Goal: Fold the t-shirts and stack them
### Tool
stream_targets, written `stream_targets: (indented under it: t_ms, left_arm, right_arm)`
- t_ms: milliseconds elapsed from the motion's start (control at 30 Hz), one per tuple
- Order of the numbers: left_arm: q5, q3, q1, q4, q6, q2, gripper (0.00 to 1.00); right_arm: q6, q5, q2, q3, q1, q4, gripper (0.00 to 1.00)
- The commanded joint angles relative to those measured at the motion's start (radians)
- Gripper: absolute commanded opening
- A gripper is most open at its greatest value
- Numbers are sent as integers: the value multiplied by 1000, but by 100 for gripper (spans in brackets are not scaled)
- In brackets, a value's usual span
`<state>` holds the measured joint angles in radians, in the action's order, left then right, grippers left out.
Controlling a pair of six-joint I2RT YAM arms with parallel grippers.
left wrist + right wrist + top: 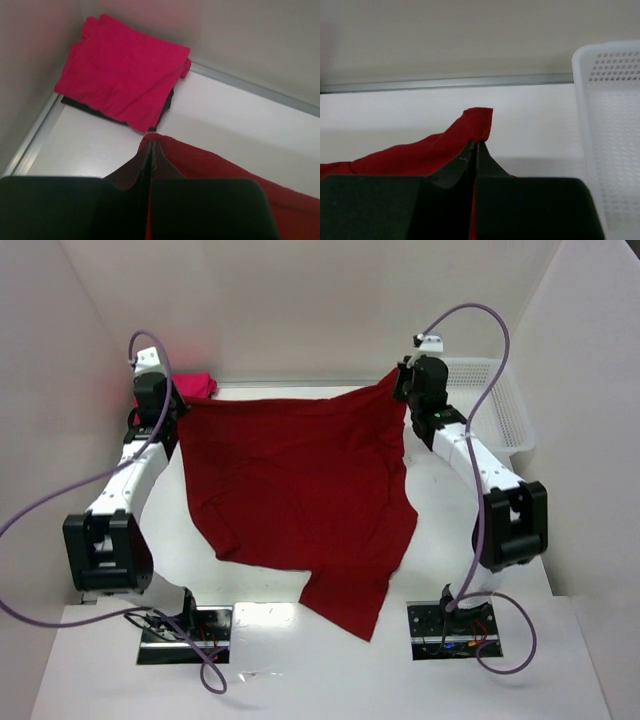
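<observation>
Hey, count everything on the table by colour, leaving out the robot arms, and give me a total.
Dark red t-shirt: 1
Pink t-shirt: 1
Black item under the pink one, kind unclear: 1
White basket: 1
Total: 4

White table [320, 680], plain white walls [300, 300], metal trim [445, 82] along far edge.

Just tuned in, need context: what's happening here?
The red shirt is held up by its two far corners. The left gripper is shut on one corner and the right gripper on the other. The cloth is stretched between them and trails toward the near edge. A pink shirt already lies folded in the far-left corner. The basket sits at far right.
</observation>
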<state>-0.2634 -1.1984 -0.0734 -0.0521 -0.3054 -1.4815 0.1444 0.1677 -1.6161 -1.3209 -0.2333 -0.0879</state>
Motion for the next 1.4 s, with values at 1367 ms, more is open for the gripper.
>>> stream_targets:
  t_ms: [1367]
  left_arm:
    - [276,-598,-132,64,6,-629,0]
  right_arm:
    - [75,-137,-823,-1040,19,312,0]
